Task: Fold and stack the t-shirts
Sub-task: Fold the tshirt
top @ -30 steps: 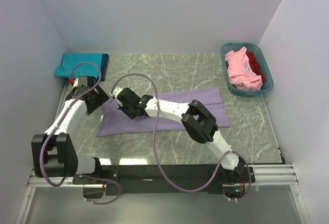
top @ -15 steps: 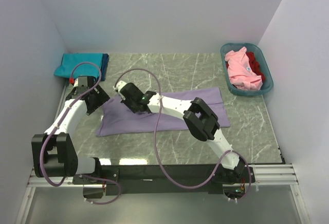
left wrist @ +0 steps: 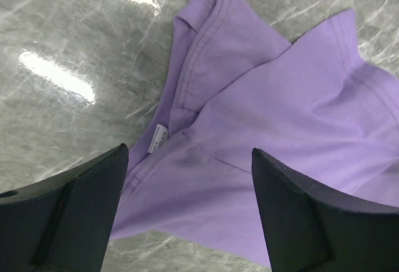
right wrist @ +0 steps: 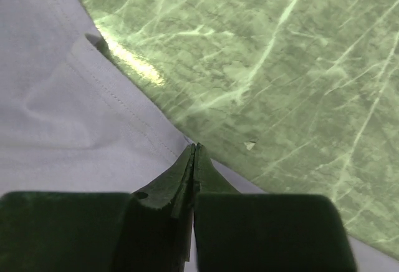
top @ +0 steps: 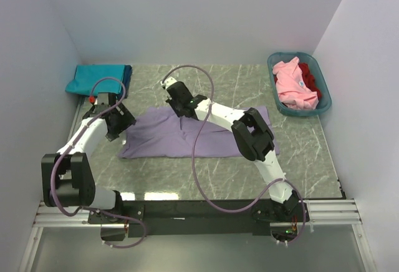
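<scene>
Top view only: the far-left corner of the grey-green marbled desk carries a folded teal t-shirt. A dark blue t-shirt shows at its right edge.
Basket: at the far right, a teal-blue plastic basket holds a crumpled pink t-shirt beside a red t-shirt.
Shirt in play: a large lavender-purple t-shirt sprawls across the middle of the desk between the two arms. Its far edge rises in a rumpled peak toward the right arm's wrist.
Left wrist view only: the shirt's stitched hem lies folded, with a small white label at the side seam. Bare marble shines to the left.
Right wrist view only: a stitched hem runs diagonally straight into the fingertips, with bare desk beyond it.
Left arm: it reaches forward along the left side. The left claw is spread wide and hangs over the left end of the lavender shirt with nothing between its fingers.
Right arm: it stretches from the near-right base diagonally across the shirt, elbow above the shirt's right half and wrist at the far edge, left of centre.
Right claw: fingers pressed flat together, pinching the lavender shirt at its hem.
</scene>
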Controlling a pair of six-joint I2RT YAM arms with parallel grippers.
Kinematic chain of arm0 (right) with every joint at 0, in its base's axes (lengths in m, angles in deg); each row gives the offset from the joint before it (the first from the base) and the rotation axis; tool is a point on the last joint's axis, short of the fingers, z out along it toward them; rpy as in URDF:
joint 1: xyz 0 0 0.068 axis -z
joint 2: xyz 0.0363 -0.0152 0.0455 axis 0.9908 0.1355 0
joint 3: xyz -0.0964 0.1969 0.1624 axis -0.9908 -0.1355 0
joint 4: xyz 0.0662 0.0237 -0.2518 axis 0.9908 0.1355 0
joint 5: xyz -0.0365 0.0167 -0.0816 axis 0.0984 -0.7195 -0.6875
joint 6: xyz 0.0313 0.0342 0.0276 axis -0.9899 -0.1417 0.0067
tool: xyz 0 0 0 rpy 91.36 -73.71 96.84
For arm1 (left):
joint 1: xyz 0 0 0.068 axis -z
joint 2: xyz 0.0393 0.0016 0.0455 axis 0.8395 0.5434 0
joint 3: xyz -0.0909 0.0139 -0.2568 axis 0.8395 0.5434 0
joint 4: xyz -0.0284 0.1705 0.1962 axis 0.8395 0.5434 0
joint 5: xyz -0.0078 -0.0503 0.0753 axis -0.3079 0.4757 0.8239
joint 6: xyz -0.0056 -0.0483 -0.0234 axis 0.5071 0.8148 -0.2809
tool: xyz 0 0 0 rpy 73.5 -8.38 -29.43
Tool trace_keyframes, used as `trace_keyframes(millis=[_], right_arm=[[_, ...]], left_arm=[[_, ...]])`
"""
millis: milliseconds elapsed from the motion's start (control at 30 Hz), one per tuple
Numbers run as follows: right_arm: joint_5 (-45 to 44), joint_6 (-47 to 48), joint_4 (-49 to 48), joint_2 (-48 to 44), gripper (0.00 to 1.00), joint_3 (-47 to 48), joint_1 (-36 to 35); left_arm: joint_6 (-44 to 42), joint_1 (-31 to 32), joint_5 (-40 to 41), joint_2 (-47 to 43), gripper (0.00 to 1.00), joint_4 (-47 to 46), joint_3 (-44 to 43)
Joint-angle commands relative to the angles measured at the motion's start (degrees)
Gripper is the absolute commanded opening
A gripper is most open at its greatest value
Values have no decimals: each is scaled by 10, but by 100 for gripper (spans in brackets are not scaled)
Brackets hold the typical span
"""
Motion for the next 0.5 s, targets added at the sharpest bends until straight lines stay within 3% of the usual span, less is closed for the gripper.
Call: trace_keyframes(millis=[0,200,467], right_arm=[[7,-9,-13,-12,7,20,-5],[20,-37,-4,-28,32,0,2],[68,-107,54,-134,40,-48,21]], left_arm=[[-10,-1,-22,10,86,-23,0],[1,-1,-33,35,87,-9,-15],[26,1,18,-13,86,79,0]])
